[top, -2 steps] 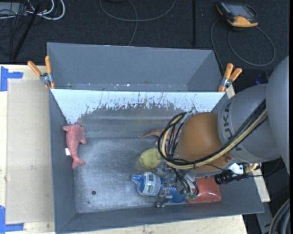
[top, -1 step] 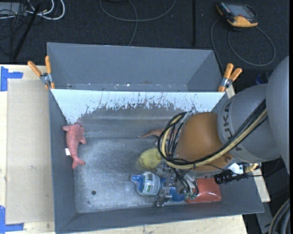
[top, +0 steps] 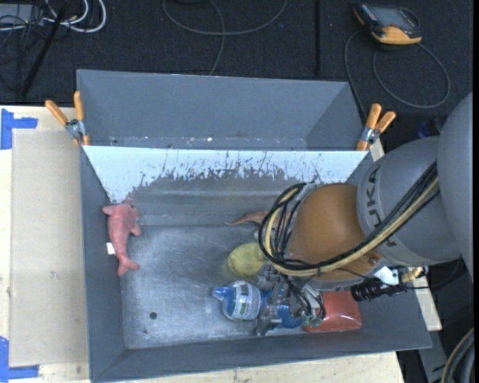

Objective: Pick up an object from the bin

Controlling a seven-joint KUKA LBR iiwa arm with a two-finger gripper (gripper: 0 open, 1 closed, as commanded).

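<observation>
The blue and white bottle (top: pixel 239 300) lies on the floor of the bin (top: pixel 168 294), near the front wall, right of middle. The gripper (top: pixel 287 313) is down at the bottle's right end; whether it is apart or together cannot be told, as cables cover it. A yellow lump (top: pixel 246 259) sits just behind. A red object (top: pixel 339 315) is partly hidden under the arm. A pink dolphin toy (top: pixel 121 231) lies well apart, by the left wall.
</observation>
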